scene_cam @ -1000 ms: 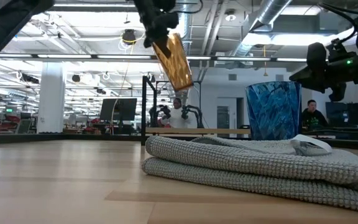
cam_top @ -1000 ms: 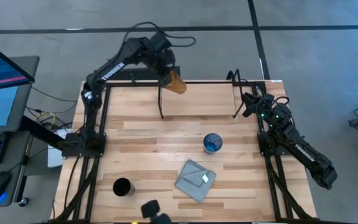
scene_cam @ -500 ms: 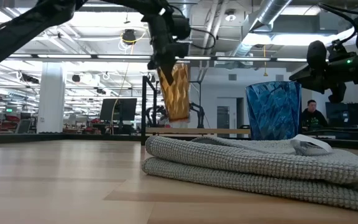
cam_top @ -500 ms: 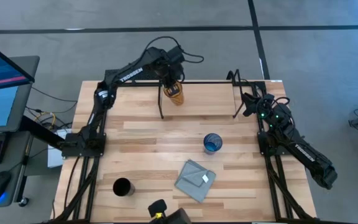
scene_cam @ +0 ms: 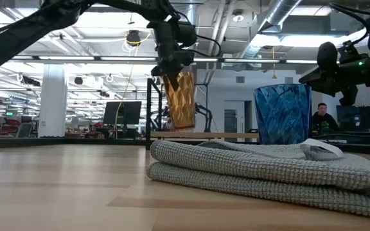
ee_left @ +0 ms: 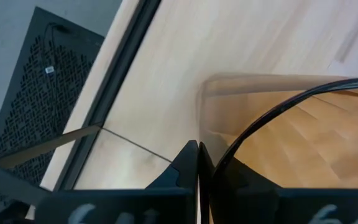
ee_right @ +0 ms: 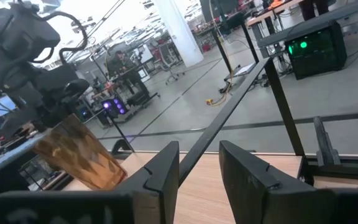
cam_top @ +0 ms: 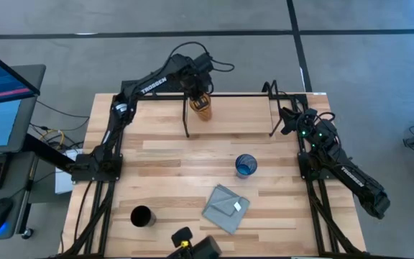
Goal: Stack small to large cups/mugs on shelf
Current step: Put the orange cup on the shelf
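Note:
The amber tumbler [cam_top: 203,108] hangs nearly upright over the left end of the shelf board [cam_top: 236,108], under my left gripper [cam_top: 198,91], which is shut on it. In the low view its base [scene_cam: 184,126] sits at or just above the board; whether it touches, I cannot tell. The blue cup [cam_top: 246,165] stands on the table's middle and the black cup [cam_top: 141,216] near the left front. My right gripper [cam_top: 287,119] waits open beside the shelf's right post. My left gripper [ee_left: 197,149] has the amber tumbler by its dark rim [ee_left: 241,140], with the wall pinched between the two fingers, one inside and one outside. The fingers come from above, pointing down. The tumbler [scene_cam: 181,99] hangs below them, tilted slightly.
A folded grey cloth [cam_top: 226,208] lies on the near side of the table, in front of the blue cup [scene_cam: 282,114]. The shelf's black posts [cam_top: 186,122] and back rail [cam_top: 236,95] frame the board. People and workbenches show in the room beyond.
My left gripper has moved almost straight down over the shelf board. The tumbler has turned from steeply tilted to nearly upright and has come lower, close to the board. The right arm has kept still.

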